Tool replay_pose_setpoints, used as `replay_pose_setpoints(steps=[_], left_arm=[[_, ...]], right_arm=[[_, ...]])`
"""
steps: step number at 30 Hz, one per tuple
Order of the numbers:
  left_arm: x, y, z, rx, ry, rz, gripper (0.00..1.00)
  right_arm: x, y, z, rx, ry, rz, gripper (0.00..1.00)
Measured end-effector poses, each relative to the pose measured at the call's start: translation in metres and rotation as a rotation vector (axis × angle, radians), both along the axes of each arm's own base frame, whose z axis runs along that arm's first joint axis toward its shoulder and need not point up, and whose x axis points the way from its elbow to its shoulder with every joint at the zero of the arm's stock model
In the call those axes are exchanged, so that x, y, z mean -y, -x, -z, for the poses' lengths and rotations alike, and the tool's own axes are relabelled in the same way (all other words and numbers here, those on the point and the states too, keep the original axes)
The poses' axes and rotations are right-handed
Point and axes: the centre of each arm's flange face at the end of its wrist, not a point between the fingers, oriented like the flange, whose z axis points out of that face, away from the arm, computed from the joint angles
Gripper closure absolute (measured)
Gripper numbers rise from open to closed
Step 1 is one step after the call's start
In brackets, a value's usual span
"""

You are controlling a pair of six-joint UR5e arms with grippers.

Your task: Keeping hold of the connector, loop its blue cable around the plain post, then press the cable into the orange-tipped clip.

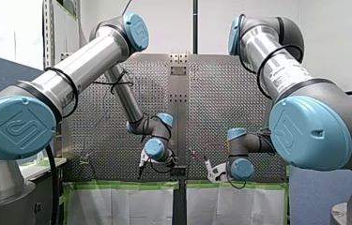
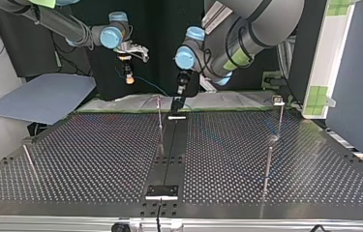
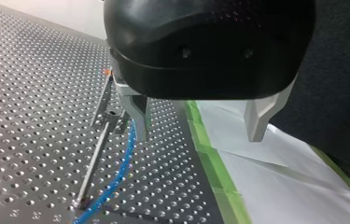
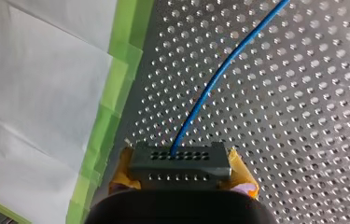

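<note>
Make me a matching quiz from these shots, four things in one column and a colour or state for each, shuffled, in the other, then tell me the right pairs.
Things:
1 connector
2 cable
3 my left gripper
4 tape strip

Descriptions:
A green
B fingers open
C clamped in my right gripper
D blue

Pairs: 1-C, 2-D, 3-B, 4-A
</note>
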Motion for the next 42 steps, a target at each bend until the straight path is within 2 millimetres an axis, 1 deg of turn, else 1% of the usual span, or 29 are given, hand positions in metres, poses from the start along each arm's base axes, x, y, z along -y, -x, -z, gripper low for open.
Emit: replay_pose_setpoints(steps=[9, 13, 25, 36, 42], left_arm=[[-0.011, 0.015, 0.012, -0.017, 0.001, -0.008, 0.00], [-0.015, 0.018, 0.014, -0.024, -0.001, -0.012, 0.00], [-0.016, 0.017, 0.001, -0.009, 0.013, -0.014, 0.00], [-0.019, 0.015, 0.001, -0.004, 0.030, -0.025, 0.00], [-0.021, 0.015, 0.001, -0.005, 0.028, -0.029, 0.00]], right_arm=[[-0.008, 0.004, 0.000, -0.003, 0.014, 0.022, 1.00], [-0.015, 0.007, 0.002, -0.003, 0.018, 0.023, 1.00], [-0.032, 0.012, 0.007, 0.002, 0.034, -0.002, 1.00], [-0.029, 0.008, 0.005, 0.024, 0.061, -0.079, 1.00], [-0.019, 0.004, 0.001, 0.041, 0.087, -0.117, 1.00]])
